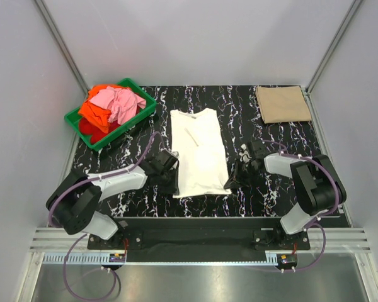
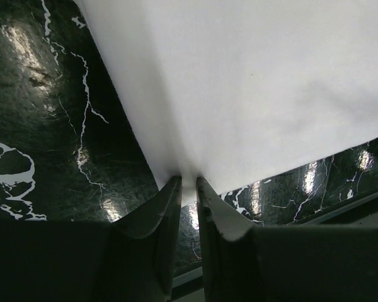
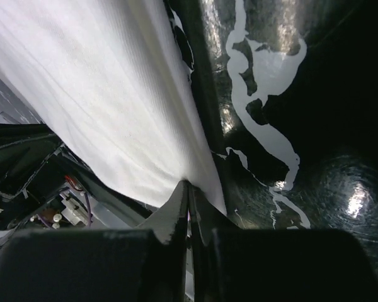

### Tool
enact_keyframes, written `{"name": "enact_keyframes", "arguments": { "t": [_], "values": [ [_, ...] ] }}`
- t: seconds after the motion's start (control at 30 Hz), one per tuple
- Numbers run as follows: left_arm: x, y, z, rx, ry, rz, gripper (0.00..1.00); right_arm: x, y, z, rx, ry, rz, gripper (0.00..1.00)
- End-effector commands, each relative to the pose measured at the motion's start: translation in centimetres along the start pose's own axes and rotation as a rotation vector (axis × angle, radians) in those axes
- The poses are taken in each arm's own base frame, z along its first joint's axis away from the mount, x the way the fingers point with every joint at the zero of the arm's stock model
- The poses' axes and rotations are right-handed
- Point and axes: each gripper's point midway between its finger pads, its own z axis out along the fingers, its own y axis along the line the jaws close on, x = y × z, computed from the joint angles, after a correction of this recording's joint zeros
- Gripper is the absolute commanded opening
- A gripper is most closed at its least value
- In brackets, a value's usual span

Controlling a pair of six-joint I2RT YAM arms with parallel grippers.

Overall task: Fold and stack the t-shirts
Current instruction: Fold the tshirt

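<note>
Two grips: the left tool point(image 2: 188, 184) and right tool point(image 3: 189, 187) each clamp a near hem corner of the white shirt point(image 1: 200, 151) lying mid-bench point(image 1: 239, 107). Overhead, we can see the pinched cloth.

The left tool point(image 2: 188, 189) pinches the edge of the white shirt point(image 2: 258, 82) over the dark shiny counter point(image 2: 44, 113).

Five t-shirts point(image 1: 200, 151); one green crate point(image 1: 127, 130); two arms point(image 1: 123, 181).
</note>
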Motion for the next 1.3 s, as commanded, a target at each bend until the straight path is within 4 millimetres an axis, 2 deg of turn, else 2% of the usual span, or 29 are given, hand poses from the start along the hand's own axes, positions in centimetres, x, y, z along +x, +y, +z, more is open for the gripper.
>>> {"name": "enact_keyframes", "arguments": {
  "t": [0.0,0.13,0.27,0.37,0.47,0.5,0.6,0.67,0.73,0.8,0.87,0.97,1.1,1.27],
  "values": [
    [1.2,2.4,0.8,-0.09,-0.009,-0.016,0.23,-0.1,-4.2,0.7,0.178,-0.062,0.032,0.06],
    [1.4,2.9,0.2,-0.12,-0.008,-0.018,0.23,-0.5,-3.5,-0.3,0.179,-0.101,0.017,0.06],
    [0.1,4.0,-1.4,-0.209,-0.046,0.016,0.24,-1.5,-2.6,-2.1,0.204,-0.147,-0.015,0.05],
    [-0.3,2.8,-2.0,-0.159,-0.05,0.015,0.25,-1.5,-1.5,-2.4,0.169,-0.141,-0.023,0.06],
    [-1.2,0.9,-3.2,-0.082,-0.075,0.017,0.27,-1.2,0.9,-3.2,0.11,-0.153,-0.053,0.06],
    [-1.9,0.2,-4.0,-0.059,-0.105,0.016,0.28,-1.2,1.4,-3.4,0.1,-0.159,-0.049,0.06],
    [-1.9,-1.3,-5.5,0.018,-0.111,0.009,0.32,-0.7,2.5,-4.2,0.073,-0.164,-0.016,0.06],
    [-1.5,-1.5,-5.8,0.037,-0.11,-0.006,0.34,-0.4,2.3,-4.6,0.08,-0.188,0.026,0.17],
    [-0.8,-1.1,-5.7,0.053,-0.114,-0.039,0.38,-0.1,2.5,-5.2,0.065,-0.22,0.075,0.26],
    [-0.1,-1.3,-5.2,0.106,-0.115,-0.073,0.41,0.1,1.7,-5.2,0.085,-0.242,0.097,0.3],
    [0.3,-1.8,-5.0,0.171,-0.103,-0.111,0.43,0.1,1.0,-5.4,0.108,-0.268,0.101,0.38],
    [0.5,-1.6,-4.3,0.219,-0.113,-0.144,0.49,0.3,0.7,-5.1,0.114,-0.251,0.097,0.45],
    [1.0,-0.2,-3.0,0.191,-0.118,-0.174,0.52,0.4,-0.3,-4.5,0.14,-0.244,0.11,0.49],
    [1.7,0.5,-1.5,0.189,-0.078,-0.213,0.49,0.6,-0.7,-3.3,0.123,-0.225,0.124,0.51]
  ]
}}
